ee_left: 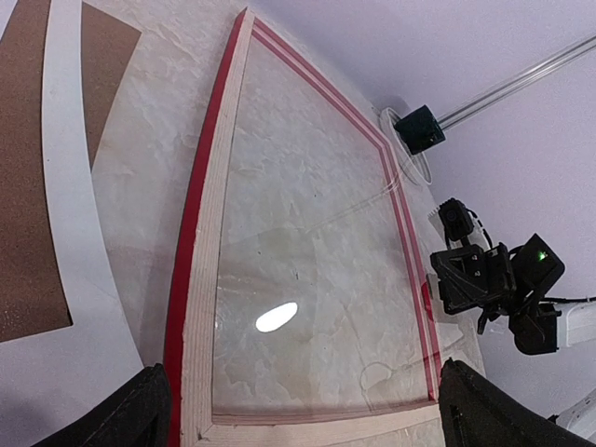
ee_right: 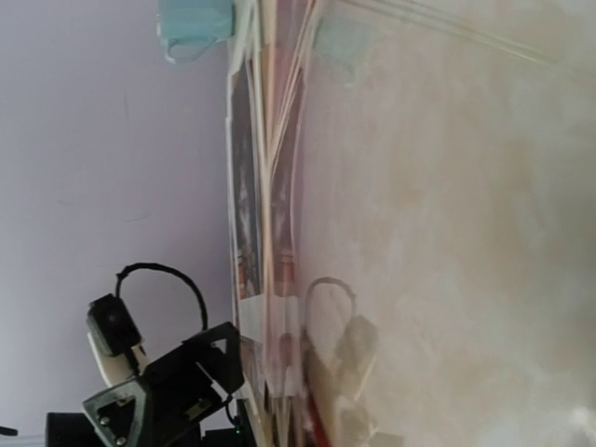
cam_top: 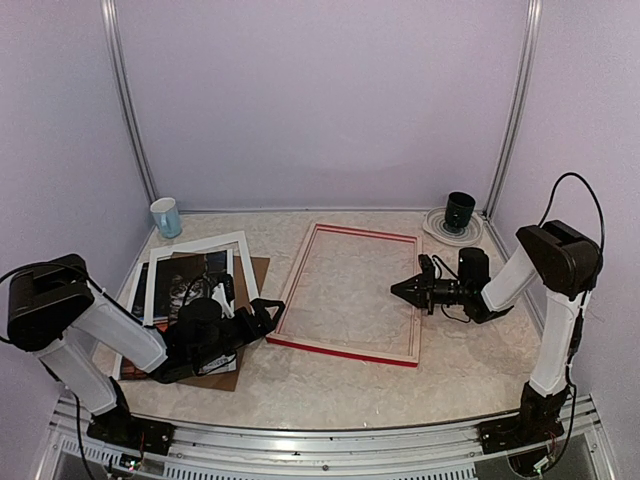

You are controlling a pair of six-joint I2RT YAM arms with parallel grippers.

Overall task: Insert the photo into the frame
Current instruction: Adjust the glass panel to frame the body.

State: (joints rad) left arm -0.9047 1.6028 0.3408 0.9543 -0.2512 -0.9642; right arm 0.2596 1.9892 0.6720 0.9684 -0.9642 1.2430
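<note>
The frame (cam_top: pixel 342 349) lies flat mid-table, pale wood back up, red edges showing, a glass pane (ee_left: pixel 307 242) inside it. The photo (cam_top: pixel 185 280) lies to its left, dark and partly covered by my left arm. My left gripper (cam_top: pixel 262 315) is open at the frame's near left corner. In the left wrist view its fingers (ee_left: pixel 140 410) straddle the frame's end rail (ee_left: pixel 307 414) without holding anything. My right gripper (cam_top: pixel 403 288) is shut, its tips at the frame's right rail (ee_left: pixel 410 261). In the right wrist view its own fingers do not show.
A white mat (cam_top: pixel 240 245) and a brown backing board (cam_top: pixel 255 272) lie with the photo. A pale blue cup (cam_top: pixel 166 217) stands at the back left. A black cup (cam_top: pixel 459 211) on a white plate sits at the back right. Walls enclose three sides.
</note>
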